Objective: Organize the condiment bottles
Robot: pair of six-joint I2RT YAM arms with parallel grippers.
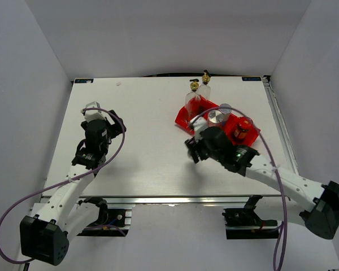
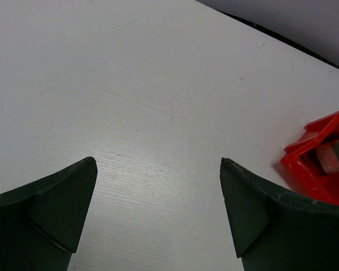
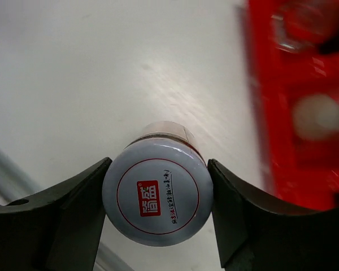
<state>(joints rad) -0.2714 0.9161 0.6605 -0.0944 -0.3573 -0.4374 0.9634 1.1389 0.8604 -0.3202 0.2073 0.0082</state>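
While your right gripper (image 3: 158,169) clamps the white-lidded bottle (image 3: 157,195) by its cap, its body is mostly hidden; your left gripper (image 2: 158,164) gapes wide, empty, the red tray (image 2: 319,164) cut off beside it.

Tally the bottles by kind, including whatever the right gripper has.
glass pourers: 2
silver-capped shakers: 2
red-lidded jar: 1
white-lidded bottle, held in the right gripper: 1
Total: 6
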